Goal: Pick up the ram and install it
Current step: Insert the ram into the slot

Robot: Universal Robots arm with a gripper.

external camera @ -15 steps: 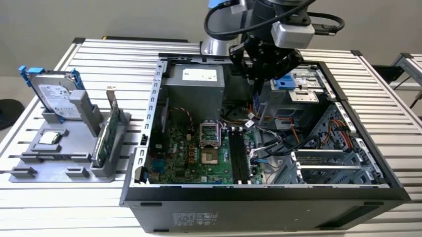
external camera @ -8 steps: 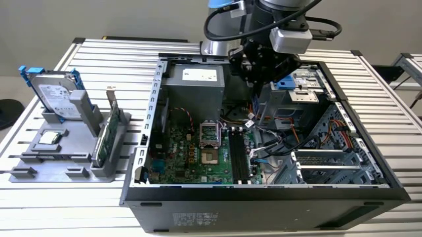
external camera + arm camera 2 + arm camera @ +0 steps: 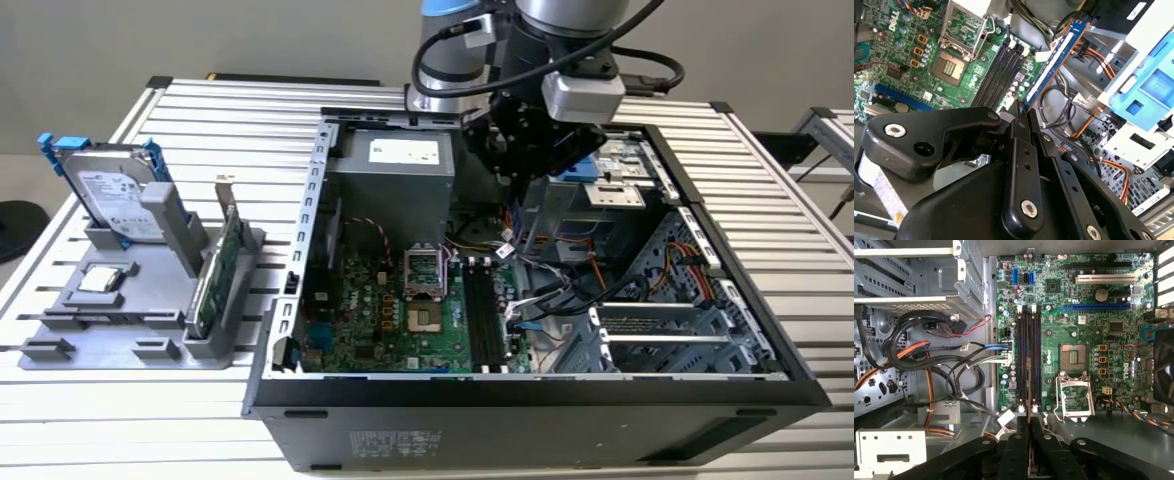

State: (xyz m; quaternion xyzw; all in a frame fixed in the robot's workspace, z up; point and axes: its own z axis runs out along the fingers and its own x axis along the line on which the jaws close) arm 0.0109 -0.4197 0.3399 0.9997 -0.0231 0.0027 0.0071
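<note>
Jaws of gripper [image 3: 1021,107] closed on ram [image 3: 1054,62], held edge-on above the slots [image 3: 1028,360] at centre frame in the first wrist view. Install step; my judgement: needs alignment with a slot, then straight descent.

The gripper [image 3: 1021,112], closed on the ram [image 3: 1054,62], hangs above the open computer case [image 3: 300,300]. The memory slots [image 3: 1029,360] lie bare. Just beside them a tangle of cables [image 3: 939,365] crowds one side; the CPU socket's raised lever frame [image 3: 1072,397] stands on the other. The power supply [image 3: 394,185] walls off the far end.
</note>
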